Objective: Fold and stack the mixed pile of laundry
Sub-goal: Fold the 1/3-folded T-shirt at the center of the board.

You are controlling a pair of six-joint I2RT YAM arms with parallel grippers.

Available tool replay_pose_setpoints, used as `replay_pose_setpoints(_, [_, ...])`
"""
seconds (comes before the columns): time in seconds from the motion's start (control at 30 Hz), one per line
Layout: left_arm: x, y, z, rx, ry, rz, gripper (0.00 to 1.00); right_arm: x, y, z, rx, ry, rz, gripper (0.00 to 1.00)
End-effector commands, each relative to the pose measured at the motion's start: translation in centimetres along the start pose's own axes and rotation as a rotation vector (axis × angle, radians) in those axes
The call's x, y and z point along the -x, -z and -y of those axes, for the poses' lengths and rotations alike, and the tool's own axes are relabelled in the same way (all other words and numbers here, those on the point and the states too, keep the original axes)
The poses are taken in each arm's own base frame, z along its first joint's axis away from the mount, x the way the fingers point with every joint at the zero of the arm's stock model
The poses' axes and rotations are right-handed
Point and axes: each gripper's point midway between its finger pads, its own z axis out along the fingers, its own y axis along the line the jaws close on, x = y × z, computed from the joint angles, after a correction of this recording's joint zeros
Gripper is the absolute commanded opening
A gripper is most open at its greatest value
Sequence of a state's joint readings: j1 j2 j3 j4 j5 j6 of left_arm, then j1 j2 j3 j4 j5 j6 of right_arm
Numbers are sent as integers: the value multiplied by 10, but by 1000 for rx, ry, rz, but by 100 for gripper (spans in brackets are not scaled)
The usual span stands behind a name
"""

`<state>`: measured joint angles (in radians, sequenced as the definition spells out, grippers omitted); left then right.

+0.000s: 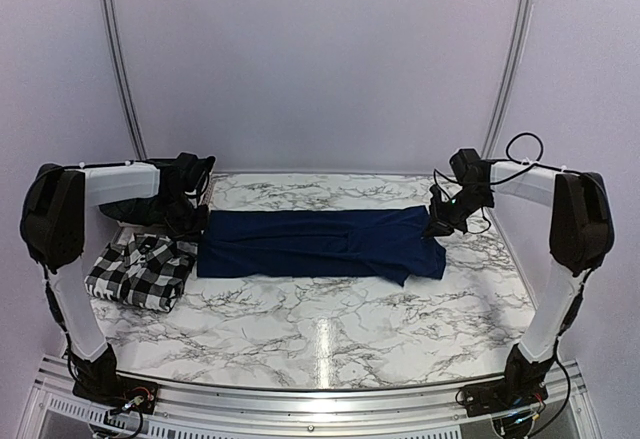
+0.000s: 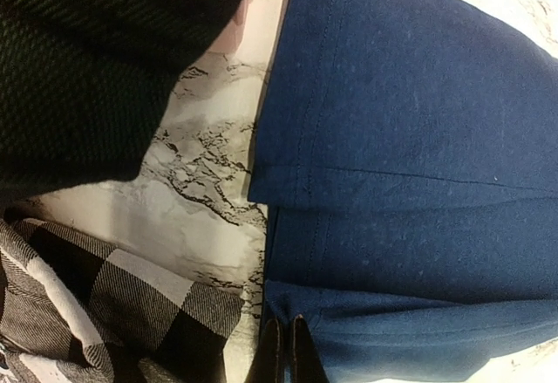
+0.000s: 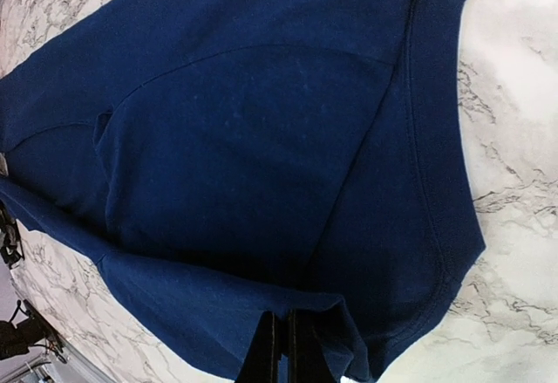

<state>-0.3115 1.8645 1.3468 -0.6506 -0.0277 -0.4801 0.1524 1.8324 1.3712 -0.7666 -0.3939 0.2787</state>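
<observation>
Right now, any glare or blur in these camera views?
Top view: a bright streak of glare on the marble table near the front, otherwise sharp. Left wrist view: blue T-shirt crisp, bare marble washed out. Right wrist view: shirt weave sharp, marble at right overexposed.

A T-shirt (image 1: 320,244) lies flat on the table (image 1: 330,329), stretched from left to right across the middle. The left gripper (image 1: 195,224) sits at its left end and the right gripper (image 1: 440,221) at its far right corner, each pinching the edge. A shirt (image 1: 140,269) lies at the left side of the table, just beside the T-shirt's left end. A third garment (image 1: 135,209) lies behind that shirt, under the left arm, maybe touching it.
</observation>
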Motion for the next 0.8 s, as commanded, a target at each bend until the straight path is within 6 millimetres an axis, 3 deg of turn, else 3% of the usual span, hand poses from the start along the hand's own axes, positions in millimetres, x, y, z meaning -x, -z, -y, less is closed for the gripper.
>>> replay_pose_setpoints(0.0, [3,8,-5,12,-28,7,0,19,27,-14,32,35,55,0])
replay_pose_setpoints(0.13, [-9,14,5,-67,-53,-26,0,4,28,-20,75,26,12,0])
replay_pose_setpoints(0.23, [-7,20,6,-71,-71,-9,0,-4,23,-19,93,23,-10,0])
replay_pose_setpoints(0.5, [17,6,-2,16,-47,28,0,40,12,-22,81,41,37,0])
replay_pose_setpoints(0.77, [32,2,-6,34,-41,66,0,50,4,-16,62,36,41,0])
